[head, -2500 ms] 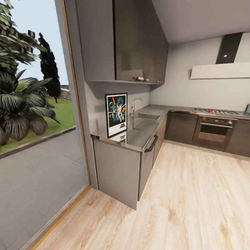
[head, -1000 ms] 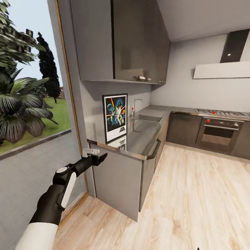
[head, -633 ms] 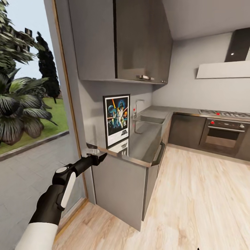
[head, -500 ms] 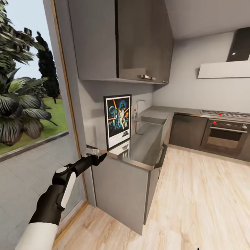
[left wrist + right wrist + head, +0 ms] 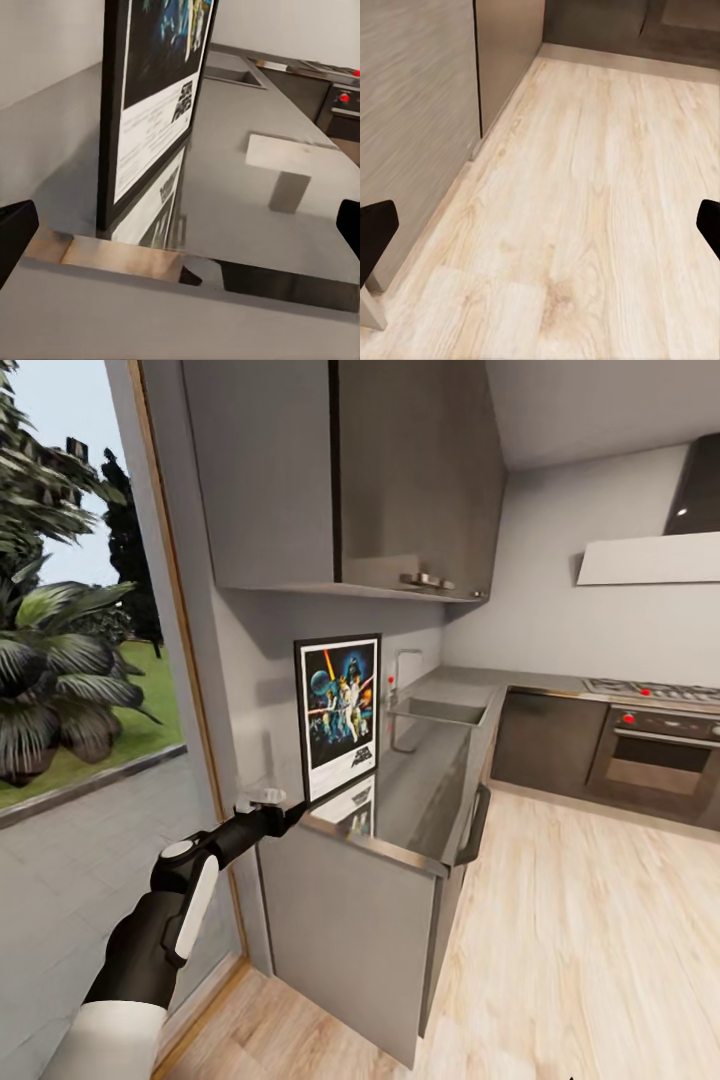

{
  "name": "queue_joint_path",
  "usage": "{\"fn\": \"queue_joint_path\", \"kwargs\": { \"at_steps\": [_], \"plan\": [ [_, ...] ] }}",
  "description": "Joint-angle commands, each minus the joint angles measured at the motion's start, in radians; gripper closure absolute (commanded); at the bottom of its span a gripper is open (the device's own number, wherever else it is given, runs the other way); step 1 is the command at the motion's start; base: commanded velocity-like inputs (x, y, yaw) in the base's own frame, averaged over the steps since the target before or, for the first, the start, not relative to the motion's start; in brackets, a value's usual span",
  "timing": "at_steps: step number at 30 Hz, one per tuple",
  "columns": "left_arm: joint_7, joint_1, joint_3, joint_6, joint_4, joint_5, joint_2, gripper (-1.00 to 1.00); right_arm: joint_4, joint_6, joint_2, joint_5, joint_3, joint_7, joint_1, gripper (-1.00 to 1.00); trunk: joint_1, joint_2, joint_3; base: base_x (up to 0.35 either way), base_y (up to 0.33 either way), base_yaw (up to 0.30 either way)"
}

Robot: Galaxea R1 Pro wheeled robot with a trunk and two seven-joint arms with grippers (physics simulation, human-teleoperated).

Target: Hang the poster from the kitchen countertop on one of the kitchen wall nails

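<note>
Approach: the camera is closing on the bench [image 5: 420, 780] since the earlier frame. Poster [image 5: 340, 712] is standing upright at its near end, long axis vertical, at 1 o'clock of the released left tool [image 5: 272, 812]. Right tool [image 5: 540, 225], spread apart, is facing wooden floor [image 5: 585, 187].

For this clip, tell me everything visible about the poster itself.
The poster is an upright rectangle with a thin black frame, a white border and dark blue artwork of figures and lightsabers, with small print on the white strip below. It stands on edge near the end of the glossy grey kitchen countertop, close to the wall; the worktop mirrors its lower part. Nothing grips it: the left gripper hangs open just short of it.
</note>
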Motion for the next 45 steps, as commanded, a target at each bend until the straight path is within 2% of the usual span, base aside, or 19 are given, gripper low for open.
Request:
{"fn": "queue_joint_path", "kwargs": {
  "at_steps": [1, 21, 36, 45],
  "plan": [
    [-0.003, -0.001, 0.003, 0.010, -0.001, 0.009, -0.001, -1.00, 0.005, -0.002, 0.000, 0.000, 0.000, -0.001, 0.000, -1.00, 0.000, -0.001, -0.001, 0.237, -0.137, 0.000],
    [-0.005, -0.001, 0.003, 0.010, 0.001, 0.009, -0.001, -1.00, 0.017, -0.003, -0.002, 0.001, 0.000, -0.001, 0.000, -1.00, 0.000, -0.001, -0.001, 0.122, -0.016, 0.000],
    [-0.004, -0.001, 0.002, 0.010, 0.003, 0.008, -0.001, -1.00, 0.018, -0.003, -0.002, 0.001, 0.001, -0.001, 0.000, -1.00, 0.000, -0.001, -0.001, 0.125, 0.065, 0.000],
    [-0.004, -0.001, 0.003, 0.010, 0.003, 0.008, -0.001, -1.00, 0.018, -0.003, -0.002, 0.001, 0.001, -0.001, 0.000, -1.00, 0.000, -0.001, -0.001, 0.102, -0.069, 0.000]
  ]
}}
